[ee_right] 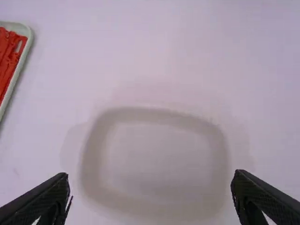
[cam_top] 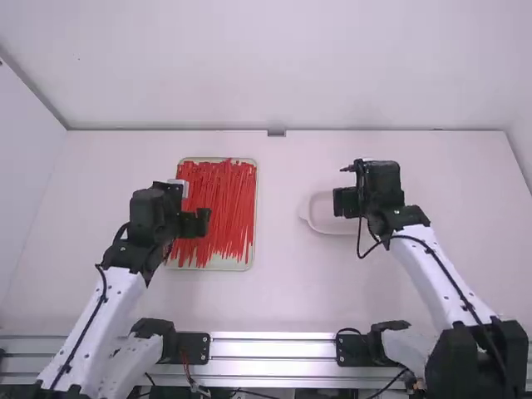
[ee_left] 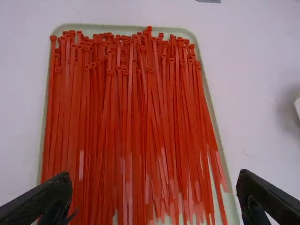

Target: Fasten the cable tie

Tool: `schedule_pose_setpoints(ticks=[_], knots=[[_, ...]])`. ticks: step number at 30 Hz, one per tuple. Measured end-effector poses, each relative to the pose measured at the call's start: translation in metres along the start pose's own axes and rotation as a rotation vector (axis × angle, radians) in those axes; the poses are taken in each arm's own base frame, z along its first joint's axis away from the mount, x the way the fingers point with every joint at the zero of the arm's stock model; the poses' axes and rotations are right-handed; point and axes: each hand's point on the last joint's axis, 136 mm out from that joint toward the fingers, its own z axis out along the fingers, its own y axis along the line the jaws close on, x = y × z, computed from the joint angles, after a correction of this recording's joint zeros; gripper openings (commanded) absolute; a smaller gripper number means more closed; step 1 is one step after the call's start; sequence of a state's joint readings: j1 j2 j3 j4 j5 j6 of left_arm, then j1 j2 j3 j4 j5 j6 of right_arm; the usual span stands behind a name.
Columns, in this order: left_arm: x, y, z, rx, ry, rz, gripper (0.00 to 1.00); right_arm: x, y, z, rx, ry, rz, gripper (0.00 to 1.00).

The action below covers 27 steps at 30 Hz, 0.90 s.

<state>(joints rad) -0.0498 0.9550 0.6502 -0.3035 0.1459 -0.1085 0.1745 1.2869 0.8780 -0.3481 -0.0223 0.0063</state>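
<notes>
The red cable ties (ee_left: pixel 136 126) are lying in a thick bundle on a pale green tray (ee_left: pixel 93 27), left of the middle of the white table (cam_top: pixel 291 274). Their small heads are pointing to the far end and their tails are fanning out toward the arm bases. The left gripper (ee_left: pixel 154 199) is hovering over the tail end of the bundle with its fingers spread wide and holding nothing. The right gripper (ee_right: pixel 151 199) is hanging above a shallow white dish (ee_right: pixel 154 115), well apart from the tray, also with its fingers spread and empty.

No tie is lifted yet, so I am judging that the step in hand is taking one single tie. To do it well, the left gripper should be going down at the edge of the fan, where the tails are lying more loosely. It should be closing slowly on one strip only. Grasping in the dense middle is probably risking several ties at once. The right gripper should be waiting to receive the free tail.
</notes>
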Motion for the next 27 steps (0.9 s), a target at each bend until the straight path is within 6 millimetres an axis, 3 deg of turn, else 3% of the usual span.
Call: schedule_pose_setpoints(ticks=[5, 14, 27], knots=[[-0.006, -0.003, -0.001, 0.001, 0.036, -0.007, 0.98, 0.009, 0.011, -0.002, -0.019, 0.063, 0.007, 0.97], [-0.033, -0.008, -0.011, 0.007, 0.007, -0.002, 0.99, -0.002, 0.034, -0.024, -0.034, 0.018, -0.043, 0.98], [-0.047, -0.003, -0.014, -0.024, -0.041, 0.008, 0.99, -0.013, 0.023, -0.021, -0.015, -0.018, 0.026, 0.98]])
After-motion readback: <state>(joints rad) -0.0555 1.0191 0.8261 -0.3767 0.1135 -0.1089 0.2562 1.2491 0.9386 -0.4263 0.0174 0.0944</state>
